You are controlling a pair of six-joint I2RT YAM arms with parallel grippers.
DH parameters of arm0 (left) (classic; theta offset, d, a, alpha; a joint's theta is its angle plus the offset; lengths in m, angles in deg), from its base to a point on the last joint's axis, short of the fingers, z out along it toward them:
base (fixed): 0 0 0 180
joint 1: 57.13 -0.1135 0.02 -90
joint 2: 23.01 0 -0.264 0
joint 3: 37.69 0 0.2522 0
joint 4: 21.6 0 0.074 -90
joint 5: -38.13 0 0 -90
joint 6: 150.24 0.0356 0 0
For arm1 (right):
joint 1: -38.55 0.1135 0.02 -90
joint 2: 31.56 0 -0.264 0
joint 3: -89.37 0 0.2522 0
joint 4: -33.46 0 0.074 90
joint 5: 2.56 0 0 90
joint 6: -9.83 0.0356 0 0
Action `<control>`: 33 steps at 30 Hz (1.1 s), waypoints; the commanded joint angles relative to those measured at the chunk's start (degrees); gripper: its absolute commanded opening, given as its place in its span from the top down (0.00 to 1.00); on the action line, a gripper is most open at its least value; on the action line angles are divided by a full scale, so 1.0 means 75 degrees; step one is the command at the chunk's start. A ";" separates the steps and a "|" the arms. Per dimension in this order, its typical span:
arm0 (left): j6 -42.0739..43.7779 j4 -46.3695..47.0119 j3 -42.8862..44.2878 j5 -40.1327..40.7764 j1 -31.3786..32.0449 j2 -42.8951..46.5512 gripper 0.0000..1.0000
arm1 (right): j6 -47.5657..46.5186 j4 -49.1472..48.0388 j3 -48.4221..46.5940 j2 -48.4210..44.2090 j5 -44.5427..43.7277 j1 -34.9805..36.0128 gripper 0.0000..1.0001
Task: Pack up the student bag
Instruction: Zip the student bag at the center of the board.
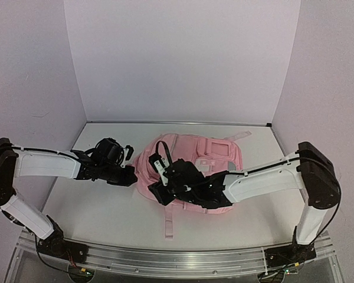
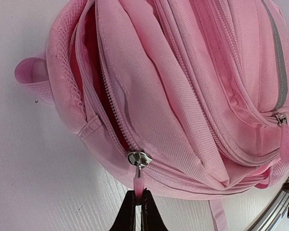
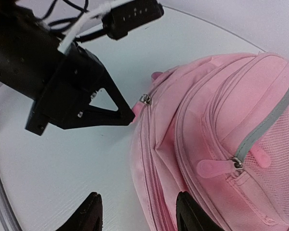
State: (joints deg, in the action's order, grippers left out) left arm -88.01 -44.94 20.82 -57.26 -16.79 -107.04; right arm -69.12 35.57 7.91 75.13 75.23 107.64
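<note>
The bag (image 1: 215, 154) is lying in the middle of the table (image 1: 100, 215), with one strap (image 1: 168, 227) trailing toward the near edge. One of its zips is gaping partly open, and the slider (image 2: 138, 158) is sitting low on the bag's left side, close to the tabletop. The left gripper (image 2: 137, 209) is pinching the pink pull tab (image 2: 139, 185) hanging from that slider, its jaws pressed narrowly together on it. The right gripper (image 3: 139, 216) is hovering over the bag's left edge, jaws half open and holding nothing.
</note>
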 commanded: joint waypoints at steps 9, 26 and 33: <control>-0.0345 0.0031 0.0030 0.0064 -0.0019 0.0356 1.00 | -0.0380 0.0302 -0.1166 0.1420 -0.0632 0.0435 0.59; -0.0439 -0.0034 0.0041 0.0238 -0.0022 0.0498 1.00 | 0.0225 0.0383 -0.1398 0.1943 -0.2759 0.0445 0.60; -0.0491 -0.0204 0.0219 0.0461 -0.0029 0.0515 1.00 | -0.0146 0.0361 -0.1498 0.2426 -0.2464 0.0445 0.86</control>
State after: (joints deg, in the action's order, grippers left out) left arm -90.74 -45.95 20.82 -56.42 -16.79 -105.52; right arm -68.68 39.06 -2.17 92.09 57.78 111.19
